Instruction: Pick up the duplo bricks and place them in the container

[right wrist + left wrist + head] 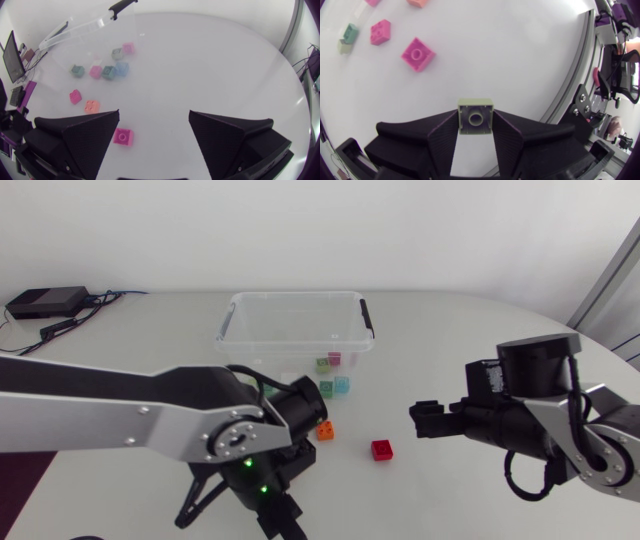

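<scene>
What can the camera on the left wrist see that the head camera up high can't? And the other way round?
Only the left wrist view shows the pale green brick, pinched between the two fingers of the left gripper. From above, that brick cannot be seen. Only the head view shows the clear container and the right gripper. Both views show loose bricks lying on the white table.
</scene>
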### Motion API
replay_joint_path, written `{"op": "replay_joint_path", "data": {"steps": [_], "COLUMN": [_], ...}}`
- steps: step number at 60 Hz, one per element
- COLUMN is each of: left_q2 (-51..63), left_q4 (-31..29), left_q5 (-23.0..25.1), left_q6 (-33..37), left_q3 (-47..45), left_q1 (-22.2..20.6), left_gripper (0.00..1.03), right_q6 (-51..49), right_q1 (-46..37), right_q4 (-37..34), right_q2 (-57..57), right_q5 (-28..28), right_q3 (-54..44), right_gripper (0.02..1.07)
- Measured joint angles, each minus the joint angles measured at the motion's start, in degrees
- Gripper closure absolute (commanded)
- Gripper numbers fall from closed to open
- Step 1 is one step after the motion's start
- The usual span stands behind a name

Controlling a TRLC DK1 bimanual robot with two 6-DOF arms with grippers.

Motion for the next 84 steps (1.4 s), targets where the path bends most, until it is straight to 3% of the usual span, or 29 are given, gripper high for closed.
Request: {"op": "replay_joint_path", "data": {"steps": [17, 25, 43, 52, 60, 70, 81, 84], "left_q2": [-13.14, -15.13, -15.23, -15.04, -12.57, -7.74, -2.45, -0.59], "left_q4": [-1.40, 3.76, 18.27, 24.33, 28.96, 33.92, 35.56, 35.56], "left_q5": [-0.48, -1.55, -3.13, -4.13, -4.37, -4.98, -5.11, -5.66], "left_q6": [0.17, -0.09, -3.13, -3.58, -4.20, -4.68, -5.70, -5.92], "left_q3": [6.95, 10.40, 10.91, 10.82, 10.67, 10.36, 10.47, 10.97], "left_q1": [9.55, 14.88, 21.53, 23.47, 24.50, 25.38, 26.77, 27.19], "left_gripper": [0.71, 0.71, 0.71, 0.71, 0.70, 0.69, 0.67, 0.62], "right_q6": [10.10, 11.19, 11.17, 11.15, 10.95, 10.67, 9.81, 9.55], "right_q1": [6.93, 8.63, 13.20, 14.86, 16.85, 17.49, 17.49, 17.49], "right_q4": [-2.95, -4.96, -5.11, -5.14, -5.11, -5.14, -7.61, -8.76], "right_q2": [10.56, 18.80, 29.07, 32.06, 32.96, 32.98, 30.95, 28.57], "right_q5": [0.04, 0.42, 3.30, 6.12, 9.38, 11.32, 13.16, 13.42], "right_q3": [3.48, 7.63, 11.10, 12.55, 13.20, 13.84, 13.84, 13.84], "right_gripper": [0.07, 0.10, 0.14, 0.34, 0.79, 0.88, 0.89, 0.89]}}
